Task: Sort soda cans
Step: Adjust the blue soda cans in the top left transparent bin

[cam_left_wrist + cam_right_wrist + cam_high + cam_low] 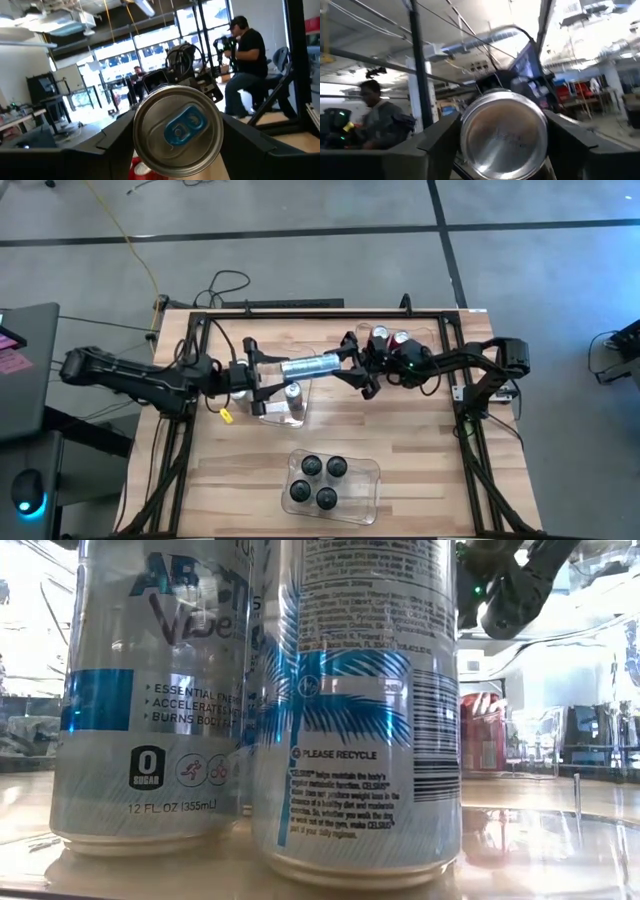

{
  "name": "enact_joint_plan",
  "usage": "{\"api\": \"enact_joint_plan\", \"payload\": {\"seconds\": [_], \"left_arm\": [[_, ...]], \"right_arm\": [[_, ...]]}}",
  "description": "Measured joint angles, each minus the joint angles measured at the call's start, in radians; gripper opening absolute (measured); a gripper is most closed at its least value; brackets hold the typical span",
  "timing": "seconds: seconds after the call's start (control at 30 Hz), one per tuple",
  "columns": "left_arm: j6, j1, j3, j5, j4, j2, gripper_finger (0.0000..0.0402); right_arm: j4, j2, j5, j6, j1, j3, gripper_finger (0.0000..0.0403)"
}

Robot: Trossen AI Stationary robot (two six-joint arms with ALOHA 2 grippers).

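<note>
A silver-blue can lies horizontal in the air above the table, spanning the gap between the left gripper and the right gripper; this reads as a mid-air handover from one arm to the other. In the left wrist view the can's tab end sits squarely between the two dark fingers, which flank it close on both sides at a medium spread; whether they press on it cannot be told. In the right wrist view the can's plain bottom end fills the space between that arm's fingers, again flanked closely on both sides, contact not certain. Judgement: the handover goes well if the receiving fingers clamp firmly on the can's wall before the giving fingers let go, with both arms kept level and in line so the can does not tip or slide out endwise. A drop here would land on the clear bin below, where more silver-blue cans stand upright. Red cans stand in a bin at the far right; four dark cans stand in the near bin. People show in the room beyond the table.
</note>
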Motion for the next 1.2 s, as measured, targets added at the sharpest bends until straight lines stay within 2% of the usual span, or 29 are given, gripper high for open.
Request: {"api": "enact_joint_plan", "payload": {"seconds": [0.17,0.3,0.5,0.67,0.83,0.93,1.03,1.2], "left_arm": [[0.0,0.0,0.056,-0.083,-0.177,-0.071,0.0231],[-0.037,0.002,0.141,-0.201,-0.421,-0.13,0.0231],[-0.153,0.002,0.315,-0.273,-0.831,-0.171,0.0231],[-0.269,0.003,0.461,-0.283,-1.152,-0.138,0.0231],[-0.349,0.003,0.563,-0.276,-1.429,-0.072,0.0231],[-0.395,0.004,0.607,-0.277,-1.591,-0.018,0.0231],[-0.414,0.006,0.618,-0.267,-1.666,0.024,0.0231],[-0.41,0.05,0.618,-0.138,-1.685,0.107,0.0231]], "right_arm": [[-0.081,-0.003,-0.014,0.003,-0.042,0.0,0.03],[-0.141,-0.003,-0.072,0.042,-0.085,-0.002,0.0305],[-0.155,-0.006,-0.172,0.169,-0.155,-0.002,0.0307],[-0.155,-0.031,-0.28,0.228,-0.187,-0.002,0.0308],[-0.153,-0.107,-0.334,0.188,-0.157,-0.002,0.0309],[-0.211,-0.163,-0.346,0.179,-0.14,-0.002,0.0309],[-0.35,-0.228,-0.337,0.128,-0.141,-0.002,0.0309],[-0.583,-0.318,-0.243,0.031,-0.141,-0.002,0.0309]]}}
